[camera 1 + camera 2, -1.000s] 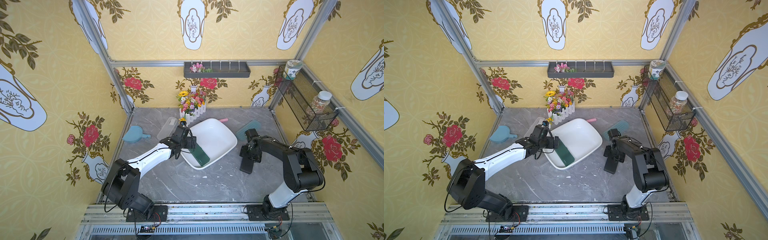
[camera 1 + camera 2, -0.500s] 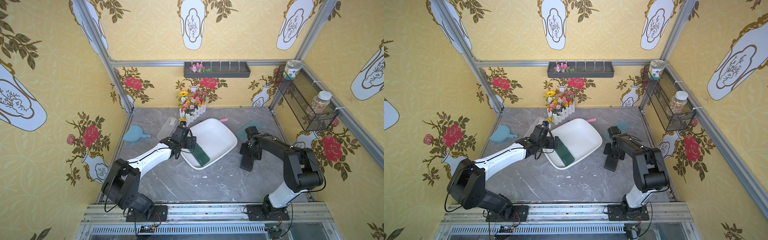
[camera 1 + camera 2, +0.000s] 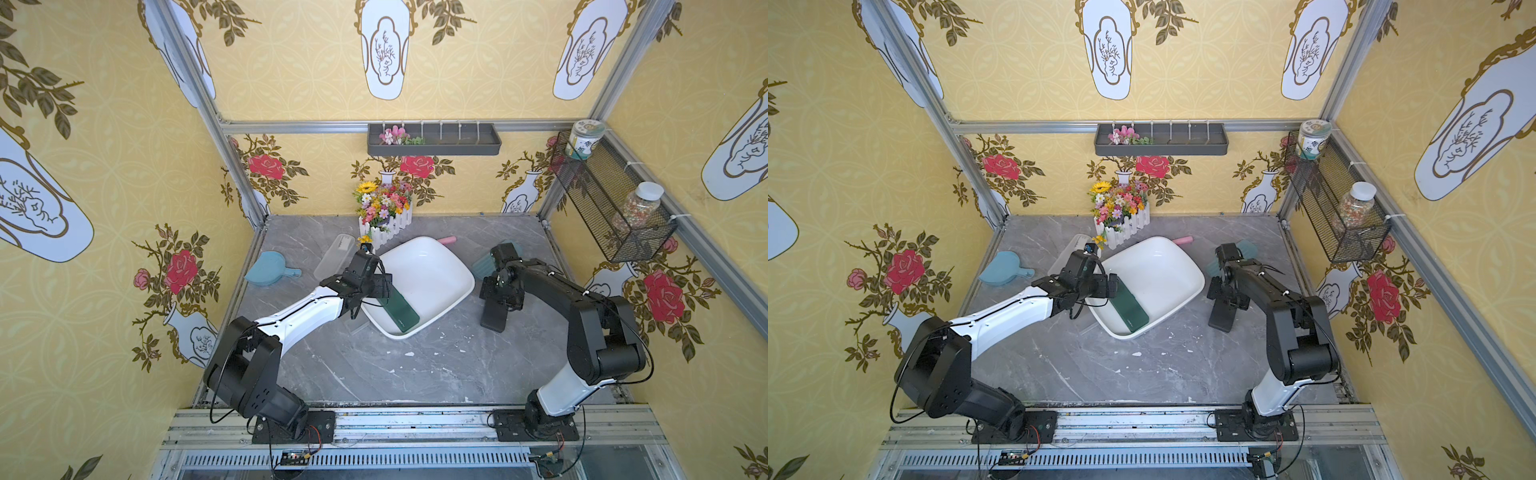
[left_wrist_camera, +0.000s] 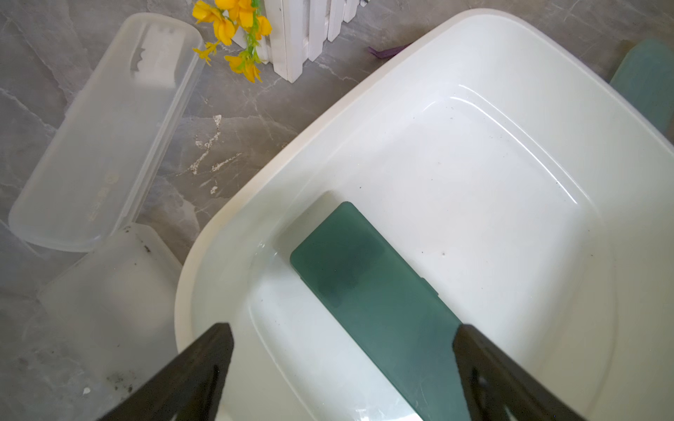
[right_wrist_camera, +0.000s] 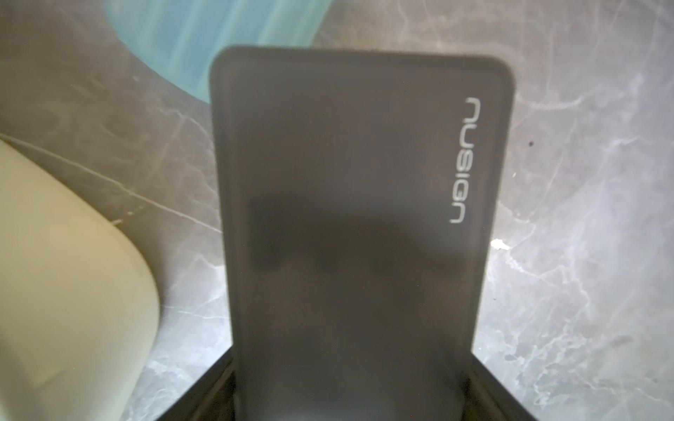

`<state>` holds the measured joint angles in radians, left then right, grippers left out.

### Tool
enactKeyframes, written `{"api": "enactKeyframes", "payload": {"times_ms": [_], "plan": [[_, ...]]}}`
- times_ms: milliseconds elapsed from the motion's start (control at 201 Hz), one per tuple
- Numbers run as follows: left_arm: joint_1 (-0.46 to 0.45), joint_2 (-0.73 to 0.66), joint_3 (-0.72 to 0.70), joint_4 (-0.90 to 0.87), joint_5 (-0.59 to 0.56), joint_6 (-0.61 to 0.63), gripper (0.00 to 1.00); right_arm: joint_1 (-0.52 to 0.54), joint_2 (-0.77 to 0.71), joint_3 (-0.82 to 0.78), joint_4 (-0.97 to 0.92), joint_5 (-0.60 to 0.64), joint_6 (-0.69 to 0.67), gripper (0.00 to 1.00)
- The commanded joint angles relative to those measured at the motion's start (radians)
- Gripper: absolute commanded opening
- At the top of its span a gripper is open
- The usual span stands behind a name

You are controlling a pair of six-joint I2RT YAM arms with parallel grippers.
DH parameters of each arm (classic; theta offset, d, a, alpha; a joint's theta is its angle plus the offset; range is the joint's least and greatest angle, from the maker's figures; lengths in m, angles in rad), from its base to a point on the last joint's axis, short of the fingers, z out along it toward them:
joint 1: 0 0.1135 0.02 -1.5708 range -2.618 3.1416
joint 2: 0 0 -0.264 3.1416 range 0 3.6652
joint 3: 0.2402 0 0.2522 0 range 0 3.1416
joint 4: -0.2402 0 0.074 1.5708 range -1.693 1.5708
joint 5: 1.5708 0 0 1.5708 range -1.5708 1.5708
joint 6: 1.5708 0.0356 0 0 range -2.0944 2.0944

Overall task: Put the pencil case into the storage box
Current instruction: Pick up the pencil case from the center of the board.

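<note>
Reading both top views: the shallow white plastic storage box (image 3: 428, 270) (image 3: 1158, 270) sits turned corner-on in the middle of the grey marble-pattern table (image 3: 415, 374), nearer its back edge. A dark green flat plastic pencil case (image 3: 401, 311) (image 3: 1129, 309) lies flat inside the box, along the wall facing the table's front-left corner. The left gripper (image 3: 386, 286) hangs over that case's end at the box rim. In the left wrist view the jaws are spread wide with nothing between them, clear of the green case (image 4: 379, 306). The right gripper (image 3: 496, 301) (image 3: 1227, 301) is outside the box, toward the table's right edge, clamped on a dark grey flat plastic pencil case (image 3: 493, 318) (image 3: 1222, 318). The right wrist view shows that case (image 5: 357, 200) running out from between the jaws, white "nusign" lettering up; I can't tell whether its free end touches the table. A frosted translucent plastic case (image 3: 336, 255) lies beside the box toward the table's left edge. A second frosted case (image 4: 109, 302) lies touching the first, by the box's corner. A light blue round plastic piece with a short handle (image 3: 268, 269) sits at the left edge. A white picket-fence flower planter (image 3: 384, 212) stands at the back edge. A teal ribbed piece (image 3: 484, 264) lies behind the right gripper.
</note>
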<state>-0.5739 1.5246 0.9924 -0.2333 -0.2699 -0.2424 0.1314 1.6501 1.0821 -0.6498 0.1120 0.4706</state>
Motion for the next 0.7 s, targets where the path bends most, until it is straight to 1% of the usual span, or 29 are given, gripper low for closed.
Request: {"api": "enactKeyframes", "payload": {"times_ms": [0, 244, 359, 697], "plan": [[0.0, 0.006, -0.005, 0.002, -0.005, 0.011, 1.0, 0.001, -0.009, 0.048, -0.041, 0.027, -0.022, 0.78], [0.0, 0.008, -0.009, 0.005, -0.008, 0.011, 1.0, 0.012, 0.019, 0.215, -0.104, -0.002, -0.086, 0.78], [0.0, 0.01, -0.009, 0.006, -0.009, 0.011, 1.0, 0.042, 0.045, 0.291, -0.13, -0.003, -0.109, 0.78], [0.0, 0.014, -0.008, 0.006, -0.003, 0.012, 1.0, 0.153, 0.176, 0.493, -0.187, 0.015, -0.113, 0.78]]}}
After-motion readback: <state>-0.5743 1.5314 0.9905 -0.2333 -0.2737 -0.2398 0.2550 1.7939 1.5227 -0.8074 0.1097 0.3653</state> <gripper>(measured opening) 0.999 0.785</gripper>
